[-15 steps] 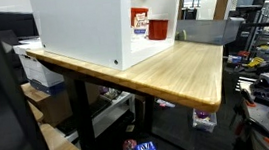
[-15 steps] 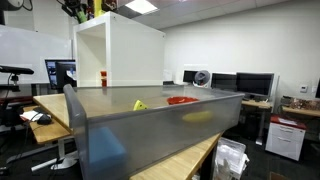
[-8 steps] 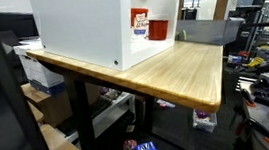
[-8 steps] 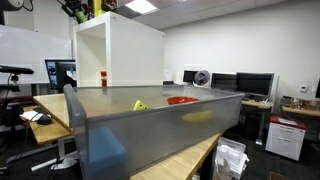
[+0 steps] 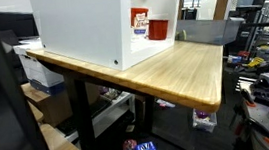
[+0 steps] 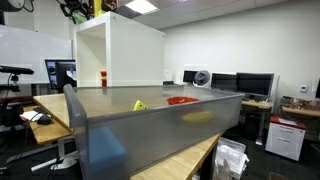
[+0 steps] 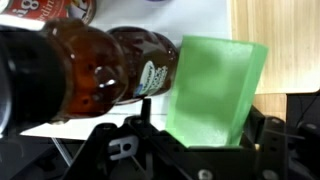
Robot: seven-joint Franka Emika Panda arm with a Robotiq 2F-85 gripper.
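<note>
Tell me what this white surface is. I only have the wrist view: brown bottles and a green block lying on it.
Observer: It looks like the top of a white open-sided box that stands on a light wooden table.
Operator: What is in there, below the green block and the brown bottles?
Observer: A red cup, next to a red-and-white carton at the open side.
Operator: Anything near the box?
Observer: A large grey bin fills the foreground of an exterior view, with a yellow item and a red item showing in it.
</note>
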